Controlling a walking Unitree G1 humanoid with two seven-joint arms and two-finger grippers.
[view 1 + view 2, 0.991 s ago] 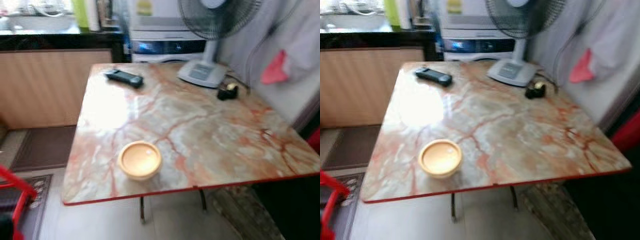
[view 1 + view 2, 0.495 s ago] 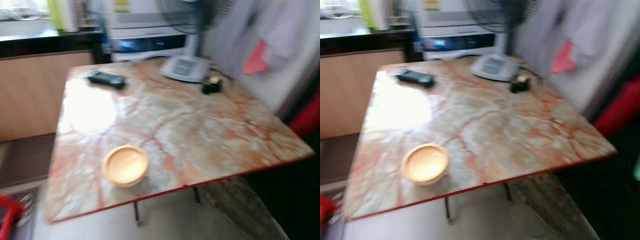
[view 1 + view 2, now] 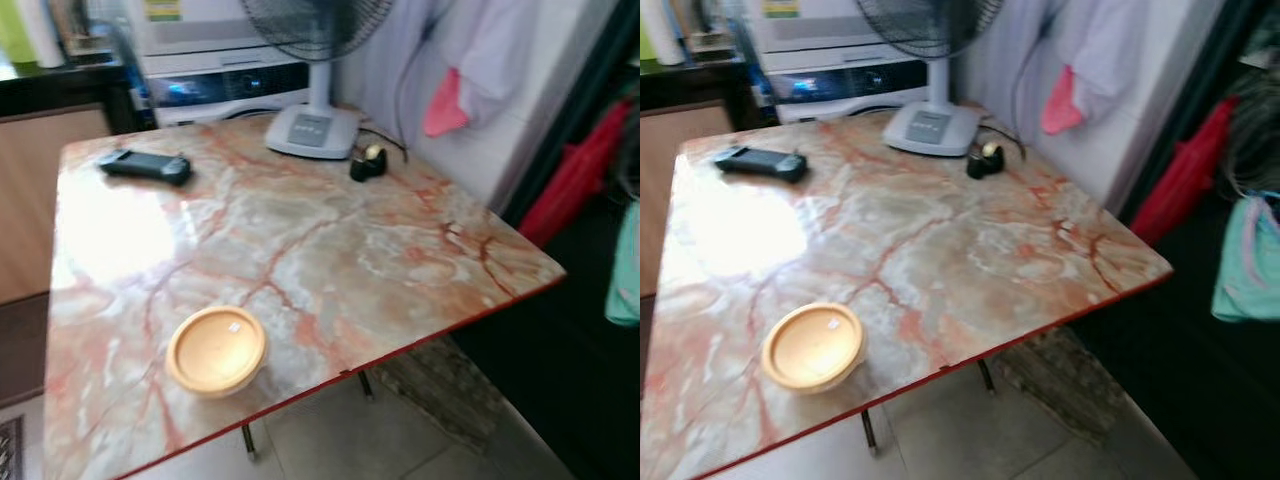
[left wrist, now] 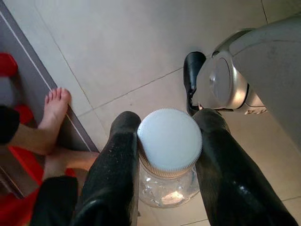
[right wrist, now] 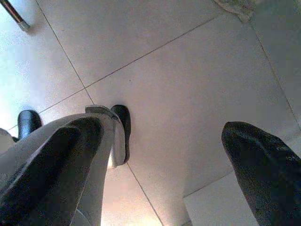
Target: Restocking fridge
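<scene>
The left gripper (image 4: 167, 155) hangs low over the pale tiled floor (image 4: 117, 42) with its two black fingers (image 4: 115, 174) clamped on a clear glass jar (image 4: 164, 188) topped by a white ribbed lid (image 4: 170, 139) — the jar sits squarely between the fingers, lid facing the wrist camera. A person's bare feet (image 4: 54, 110) stand on a dark mat nearby. The right gripper (image 5: 160, 155) also points down at the floor, its fingers (image 5: 263, 160) spread wide apart with nothing between them. Ahead of the robot stands a marble-patterned table (image 3: 330, 250) with a red edge; near its front edge rests a round container with a tan lid (image 3: 215, 350). At the far side lie a dark remote (image 3: 146, 166), the base of a standing fan (image 3: 312, 130) and a small black tape dispenser (image 3: 368, 163) — just beside the fan base. A red bag (image 3: 1185, 175) hangs to the right, close to the table
</scene>
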